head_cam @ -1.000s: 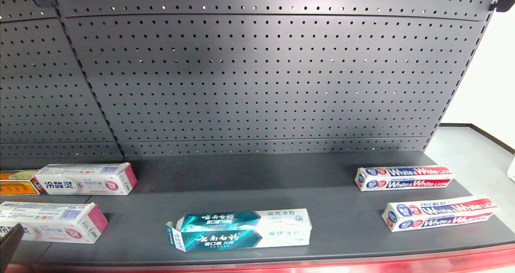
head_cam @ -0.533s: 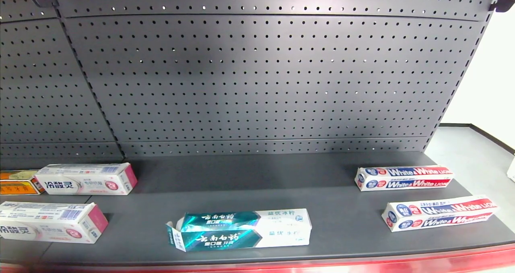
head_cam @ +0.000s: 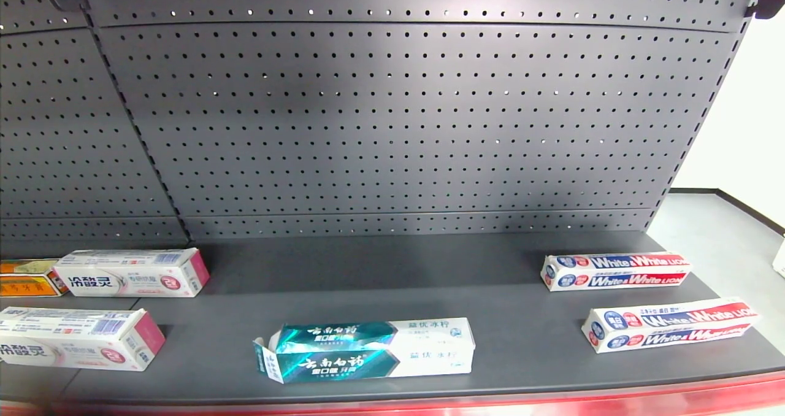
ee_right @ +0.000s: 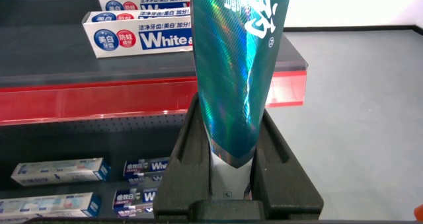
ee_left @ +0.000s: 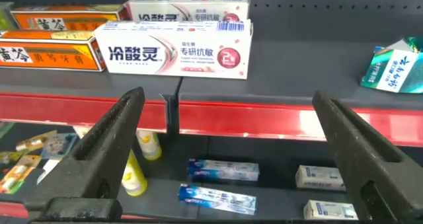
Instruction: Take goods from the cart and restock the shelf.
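Progress entry: restocking is partly done, in our judgement. In the head view the shelf point(head_cam: 392, 262) already carries goods in three groups. At lower left are an orange box point(head_cam: 27, 278) and two pink-ended boxes point(head_cam: 132, 273), lying flat, one pink-ended box behind the other. At lower centre a shelved teal box point(head_cam: 365, 350) lies near the front edge, its left end flap open. At lower right are two white-and-blue boxes point(head_cam: 616, 271), one behind the other and apart. The shelf behind the shelved teal box is bare, as are the stretches between the groups, so we judge there is room to fill. The right gripper point(ee_right: 232, 121) has its fingers closed narrow on a held teal box point(ee_right: 241, 59), gripped by one end with the rest sticking out beyond the fingers. The box is out in front of the shelf's red front edge point(ee_right: 132, 98) and not yet laid down, with the white-and-blue boxes beyond it. We take it as the next item to place, probably beside its twin. The left gripper point(ee_left: 228, 102) has its fingers spread wide and holds nothing, facing the red edge below the pink-ended boxes. Containers: none as such. A lower shelf point(ee_left: 277, 184) beneath holds further boxes lying flat and a few yellow bottles point(ee_left: 135, 174). How many goods remain to be fetched we cannot tell.
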{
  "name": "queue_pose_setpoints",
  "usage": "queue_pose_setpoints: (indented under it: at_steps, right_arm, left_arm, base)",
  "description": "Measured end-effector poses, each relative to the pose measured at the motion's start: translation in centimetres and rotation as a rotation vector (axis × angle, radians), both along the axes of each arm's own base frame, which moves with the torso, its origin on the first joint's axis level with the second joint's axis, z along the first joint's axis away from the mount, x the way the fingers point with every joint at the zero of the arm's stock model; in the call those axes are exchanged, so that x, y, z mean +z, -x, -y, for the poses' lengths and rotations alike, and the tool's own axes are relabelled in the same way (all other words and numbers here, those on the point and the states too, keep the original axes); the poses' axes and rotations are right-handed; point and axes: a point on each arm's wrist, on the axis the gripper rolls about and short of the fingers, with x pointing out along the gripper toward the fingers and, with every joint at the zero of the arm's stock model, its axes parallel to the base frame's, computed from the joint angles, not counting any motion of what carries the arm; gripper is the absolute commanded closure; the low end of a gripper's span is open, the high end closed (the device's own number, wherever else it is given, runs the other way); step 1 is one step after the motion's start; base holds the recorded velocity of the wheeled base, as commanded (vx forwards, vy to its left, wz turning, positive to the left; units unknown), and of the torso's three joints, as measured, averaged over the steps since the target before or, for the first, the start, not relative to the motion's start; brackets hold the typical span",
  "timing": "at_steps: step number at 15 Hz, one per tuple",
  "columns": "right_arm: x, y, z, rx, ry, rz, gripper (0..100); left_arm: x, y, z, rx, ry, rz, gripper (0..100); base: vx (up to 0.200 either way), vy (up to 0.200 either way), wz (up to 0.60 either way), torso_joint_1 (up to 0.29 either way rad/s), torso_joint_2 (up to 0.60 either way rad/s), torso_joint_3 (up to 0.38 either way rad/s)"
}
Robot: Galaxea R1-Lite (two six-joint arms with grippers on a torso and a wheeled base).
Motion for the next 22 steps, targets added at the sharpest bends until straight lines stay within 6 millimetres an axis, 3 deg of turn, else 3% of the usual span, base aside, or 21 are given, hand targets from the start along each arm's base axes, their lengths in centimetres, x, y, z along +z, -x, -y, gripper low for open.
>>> queue_pose_setpoints:
  at_steps: [14,22]
  right_arm:
    - [0.0,0.0,0.0,0.008,0.006,0.0,100]
    - [0.5,-0.1,0.0,-0.035,-0.044,-0.004,100]
  left_arm:
    - [-2.8,-1.0,0.1,-0.048,-0.002,0.001,0]
    - [-2.9,-1.1,0.1,-0.05,0.001,-0.005,0]
  base:
    - [0.0,0.0,0.0,0.0,0.0,0.0]
    - [0.0,0.0,0.0,0.0,0.0,0.0]
